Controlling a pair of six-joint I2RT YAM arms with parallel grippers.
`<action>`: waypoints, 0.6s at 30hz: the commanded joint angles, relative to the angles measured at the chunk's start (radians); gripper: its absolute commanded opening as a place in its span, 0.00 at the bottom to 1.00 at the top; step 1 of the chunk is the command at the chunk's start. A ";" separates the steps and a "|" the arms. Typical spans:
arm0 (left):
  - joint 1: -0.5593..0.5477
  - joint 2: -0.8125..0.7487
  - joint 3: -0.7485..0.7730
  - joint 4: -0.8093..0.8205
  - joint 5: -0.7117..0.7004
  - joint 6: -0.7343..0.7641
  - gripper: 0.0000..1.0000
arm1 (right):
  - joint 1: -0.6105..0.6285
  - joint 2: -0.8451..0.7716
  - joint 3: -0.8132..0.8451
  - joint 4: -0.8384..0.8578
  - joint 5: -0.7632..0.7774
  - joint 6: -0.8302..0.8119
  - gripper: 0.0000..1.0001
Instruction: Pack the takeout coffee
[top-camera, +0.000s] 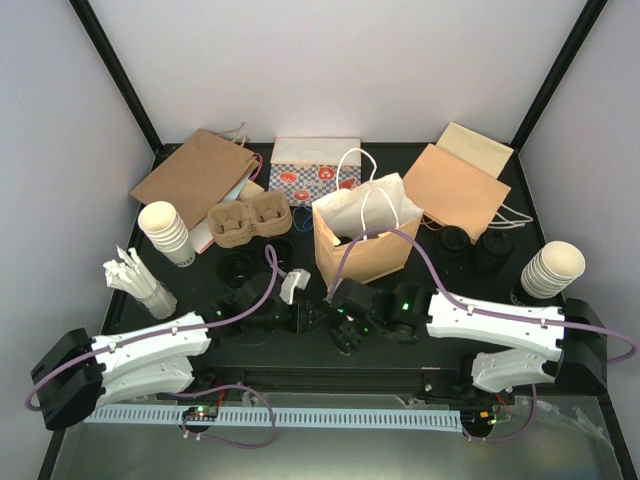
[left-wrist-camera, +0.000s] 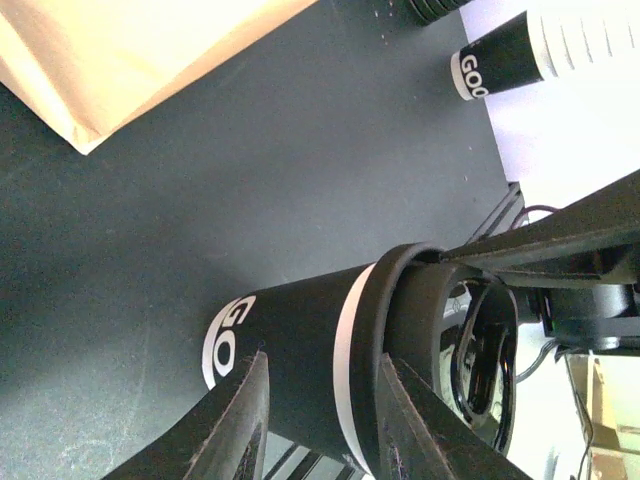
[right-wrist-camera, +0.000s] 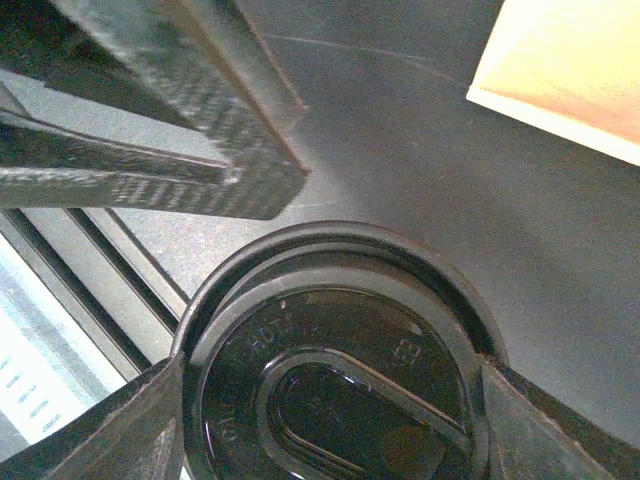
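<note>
Remote op here. The takeout coffee cup (left-wrist-camera: 290, 350) stands upright on the black table (top-camera: 500, 330), on the near side of the open brown paper bag (top-camera: 365, 255) that stands mid-table with white paper sticking out of its top. The right gripper (right-wrist-camera: 332, 390) is over the cup, one finger on each side of its black lid (right-wrist-camera: 340, 330) and pressed against the rim, so I'd call that a pinch on the cup at lid height. The left gripper (left-wrist-camera: 323, 360) sits just beside the same cup, turned on its side with its fingers a bit apart and nothing between them. I can't tell if the tips touch the cup wall. Readable stuff: the left wrist cam shows white letters "GO" on the cup's black side before the curve cuts them off, plus a white band under the lid. Farther back in that view, another black cup wall (left-wrist-camera: 500, 60) with white rims stacked on it reads "GOO". The lid has raised lettering around its ring, but I can't read it cleanly from the right wrist cam. Around the table I've got two more lidded cups (top-camera: 470, 248) right of the bag, cream cup stacks on the left (top-camera: 165, 232) and right (top-camera: 552, 268), pulp carriers (top-camera: 245, 222), flat brown bags (top-camera: 195, 175), and a box (top-camera: 315, 175) with a red and blue pattern whose print I can't make out.
</note>
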 joint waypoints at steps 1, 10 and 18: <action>0.006 -0.031 -0.009 -0.001 0.046 0.006 0.32 | 0.082 0.068 -0.002 -0.113 0.006 0.040 0.66; 0.006 -0.007 -0.019 0.011 0.095 0.008 0.33 | 0.104 0.114 0.018 -0.118 0.034 0.051 0.66; 0.005 0.046 -0.021 0.032 0.154 0.026 0.33 | 0.106 0.124 0.020 -0.123 0.033 0.058 0.66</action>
